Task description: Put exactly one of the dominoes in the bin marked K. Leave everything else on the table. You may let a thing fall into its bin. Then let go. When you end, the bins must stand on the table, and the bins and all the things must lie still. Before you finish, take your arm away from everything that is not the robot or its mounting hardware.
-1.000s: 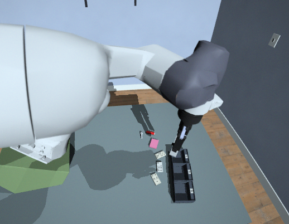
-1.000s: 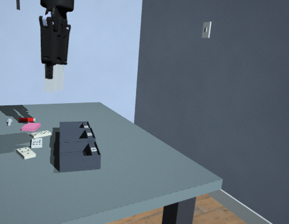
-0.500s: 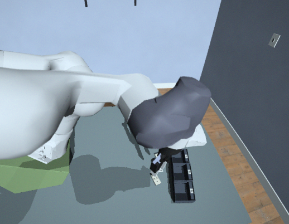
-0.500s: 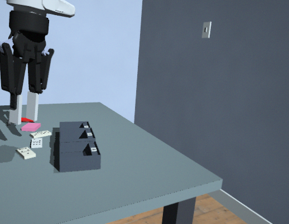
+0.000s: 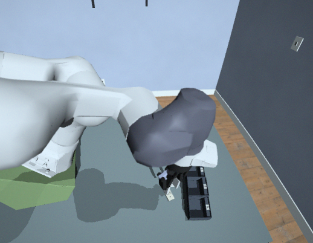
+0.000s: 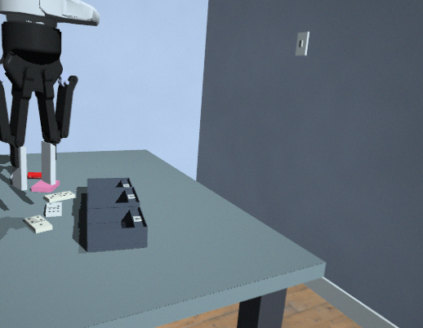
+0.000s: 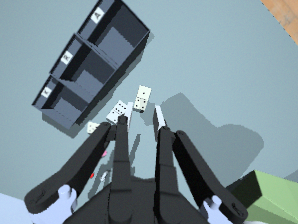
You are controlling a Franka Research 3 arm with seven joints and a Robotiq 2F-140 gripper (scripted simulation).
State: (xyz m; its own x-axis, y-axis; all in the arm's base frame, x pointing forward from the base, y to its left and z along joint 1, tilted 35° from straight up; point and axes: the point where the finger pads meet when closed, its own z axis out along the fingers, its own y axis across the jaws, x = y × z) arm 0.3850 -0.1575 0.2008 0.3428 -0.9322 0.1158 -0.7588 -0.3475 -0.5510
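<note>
Three white dominoes lie on the grey table left of the bins: one [image 6: 59,197] nearest the pink piece, one [image 6: 53,209] in the middle, one [image 6: 37,223] nearest the front. They also show in the wrist view [image 7: 142,97] [image 7: 118,111] [image 7: 92,127]. Three dark bins [image 6: 113,214] stand in a row, each with a small white label; I cannot read the letters surely. My gripper [image 6: 33,179] [image 7: 143,111] points down, low over the table beside the dominoes, its fingers a little apart with nothing between them. In the top view the arm hides most of it [image 5: 168,181].
A flat pink piece [image 6: 45,186] lies beyond the dominoes and a small red thing [image 6: 33,175] behind it. A green block [image 5: 34,187] stands by the arm's base. The table edge runs to the right of the bins [image 5: 196,193].
</note>
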